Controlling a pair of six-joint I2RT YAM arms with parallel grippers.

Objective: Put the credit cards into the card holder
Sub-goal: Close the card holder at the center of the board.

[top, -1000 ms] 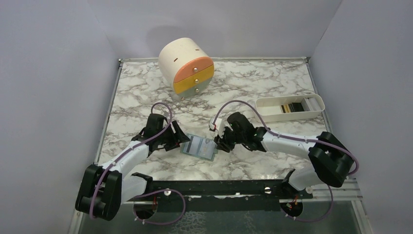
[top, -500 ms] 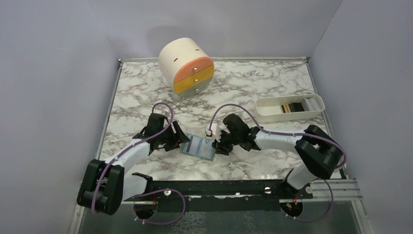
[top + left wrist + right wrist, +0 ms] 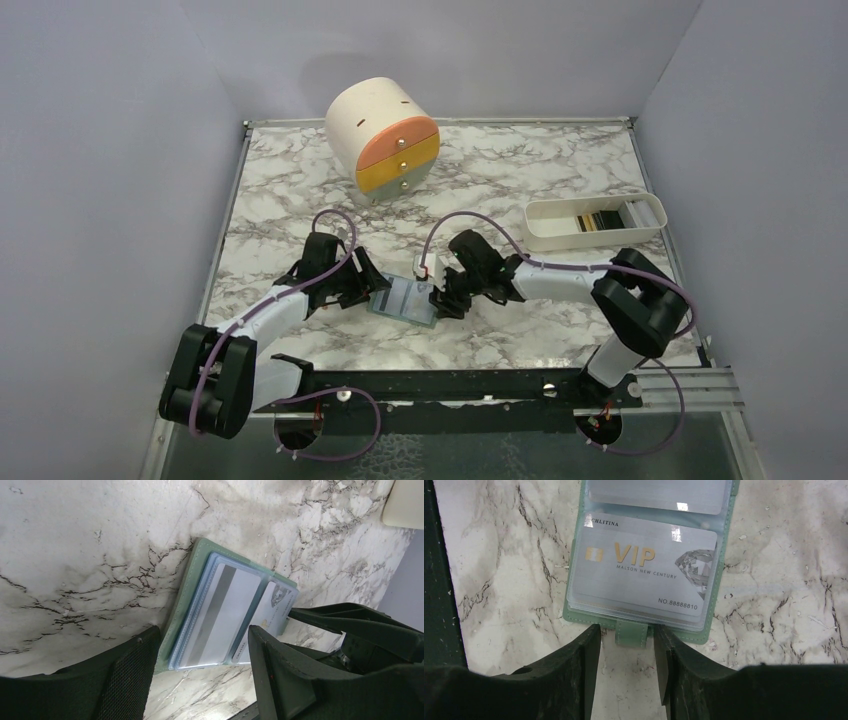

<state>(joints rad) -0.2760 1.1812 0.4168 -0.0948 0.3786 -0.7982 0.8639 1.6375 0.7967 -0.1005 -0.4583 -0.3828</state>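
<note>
Marble-patterned table (image 3: 300, 180) fills the overhead view, with the card holder (image 3: 404, 298) lying open near its front middle, between the two arms. The left gripper (image 3: 368, 291) sits at its left edge and the right gripper (image 3: 438, 301) at its right edge. Well apart, at the right rim, a long white tray (image 3: 650, 212) holds the remaining credit cards (image 3: 598, 221) – dark, tan and pale ones standing in a row – and a cream cylinder with drawers (image 3: 383, 140) stands at the back. From the left wrist, the jaws stand wide, straddling the near end of the holder; whether either finger presses on it cannot be told. A pale grey card with a dark stripe (image 3: 220, 607) already lies in a clear sleeve. From the right wrist, a silver VIP card (image 3: 644, 565) sits in the nearest sleeve, and the jaws are narrow but parted, one finger on either side of the green closure tab (image 3: 631, 632), apparently not touching it. The holder looks light, soft and floppy, likely to skate on the marble unless an edge is pinned – the tab is the obvious handle. The cards seem thin, stiff and slick, best pinched across their edges.
</note>
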